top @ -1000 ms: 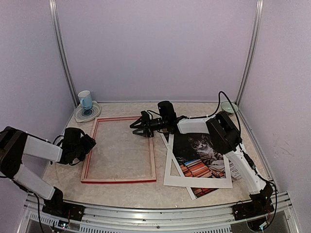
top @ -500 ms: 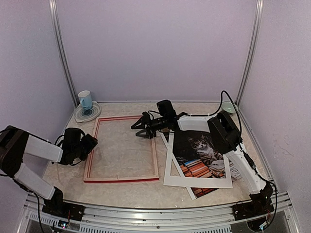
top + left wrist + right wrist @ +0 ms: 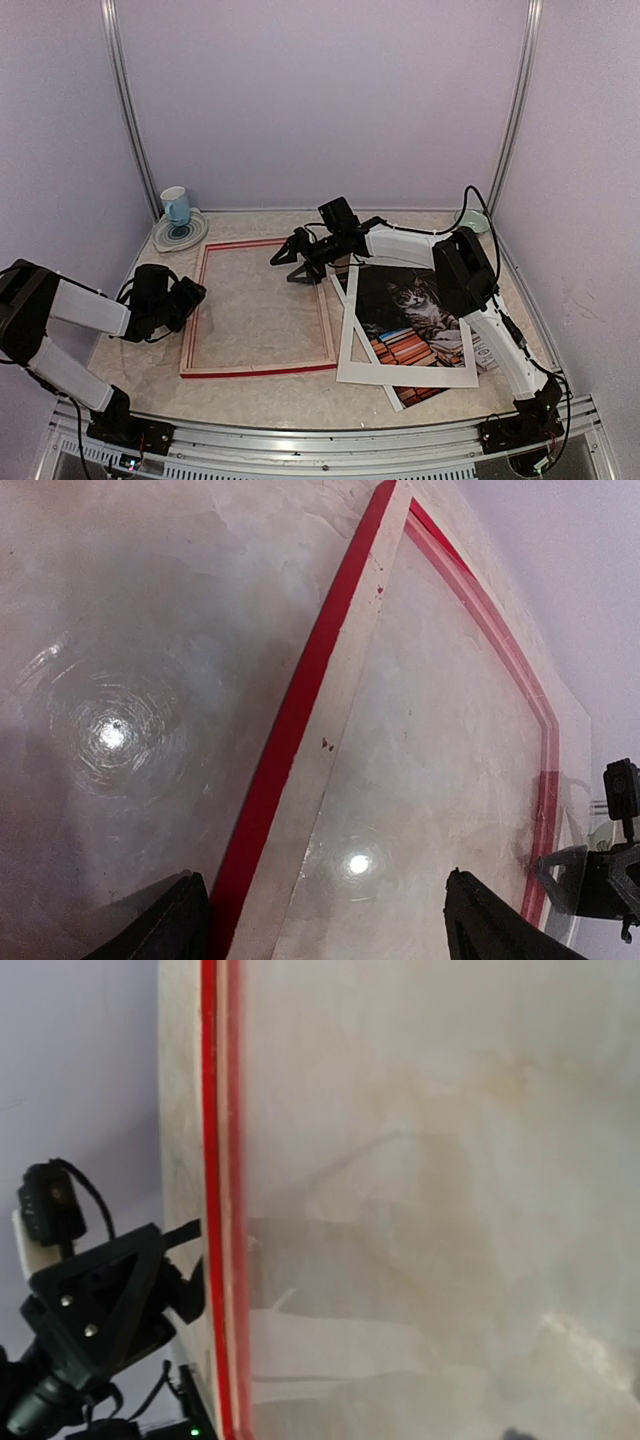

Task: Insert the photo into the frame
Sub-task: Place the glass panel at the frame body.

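Left gripper [image 3: 193, 298]: fingers spread, low over the left rail of the frame [image 3: 262, 370]. The wrist view puts the rail between the fingers and close to one of them, nothing pinched.

Right gripper [image 3: 290, 265]: fingers look spread in the top view, hanging over the frame's far right corner and holding nothing. Its own camera does not show its fingers.

Frame lies flat on the table [image 3: 300, 395], under and between the two grippers.

Photo [image 3: 410, 320] lies flat behind the right gripper, back toward that arm's base. A white mat [image 3: 345, 335] covers its edges. One photo corner pokes out from under the mat on the near side.

Risks, as I judge them:
- The table looks slick, so a push on one rail could skid or twist the frame.
- The frame's right rail runs just beside the mat's left edge. I cannot tell whether they touch. A shove that way could ride the rail onto mat and photo.
- The mat sits on the photo, so grabbing at the photo could drag the mat or crease the print.

Room:
- Bare table beyond the right gripper to the back wall.
- Narrow strip outside the left gripper.
- A cup [image 3: 175, 205] stands well beyond the left gripper, in the far corner.
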{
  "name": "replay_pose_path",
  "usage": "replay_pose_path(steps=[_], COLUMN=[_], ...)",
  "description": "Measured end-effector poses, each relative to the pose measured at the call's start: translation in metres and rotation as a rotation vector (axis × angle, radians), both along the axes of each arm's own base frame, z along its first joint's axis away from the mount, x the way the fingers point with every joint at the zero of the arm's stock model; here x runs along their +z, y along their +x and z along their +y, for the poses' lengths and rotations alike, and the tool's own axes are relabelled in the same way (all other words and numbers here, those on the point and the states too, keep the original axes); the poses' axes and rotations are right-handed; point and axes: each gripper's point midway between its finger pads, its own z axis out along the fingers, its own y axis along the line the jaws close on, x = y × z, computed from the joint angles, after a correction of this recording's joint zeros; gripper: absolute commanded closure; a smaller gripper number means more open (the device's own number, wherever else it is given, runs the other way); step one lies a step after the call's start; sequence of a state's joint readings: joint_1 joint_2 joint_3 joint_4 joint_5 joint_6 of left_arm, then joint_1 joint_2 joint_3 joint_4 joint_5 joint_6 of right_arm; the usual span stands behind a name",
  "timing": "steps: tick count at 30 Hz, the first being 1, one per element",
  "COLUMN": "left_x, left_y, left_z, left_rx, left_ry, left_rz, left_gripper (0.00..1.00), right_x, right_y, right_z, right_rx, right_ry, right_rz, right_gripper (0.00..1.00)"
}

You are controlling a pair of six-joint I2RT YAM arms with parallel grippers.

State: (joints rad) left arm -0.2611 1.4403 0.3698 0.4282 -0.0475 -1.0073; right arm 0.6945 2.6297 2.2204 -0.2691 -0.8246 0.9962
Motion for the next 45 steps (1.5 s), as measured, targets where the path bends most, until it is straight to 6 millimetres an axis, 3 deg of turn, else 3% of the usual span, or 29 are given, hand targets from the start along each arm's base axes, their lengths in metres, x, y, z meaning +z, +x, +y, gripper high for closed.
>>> replay_pose_path(steps=[9, 11, 45], left_x=[0.000, 0.001, 0.001], left_y=[-0.001, -0.002, -0.002], left_z=[-0.006, -0.009, -0.013], left_rx=[-0.019, -0.030, -0.041], left_ry=[-0.019, -0.028, -0.042], left_rz=[0.001, 0.002, 0.002], left_gripper=[0.20, 0.20, 0.20], right_x=[-0.016, -0.016, 0.018], right_y=[-0.004, -0.005, 0.003], right_z=[-0.012, -0.016, -0.058], right_rx=[0.004, 0.004, -0.048], right_ry=[-0.108, -0.129, -0.365], right_rz=[-0.008, -0.018, -0.217], right_gripper=[0.08, 0.01, 0.01])
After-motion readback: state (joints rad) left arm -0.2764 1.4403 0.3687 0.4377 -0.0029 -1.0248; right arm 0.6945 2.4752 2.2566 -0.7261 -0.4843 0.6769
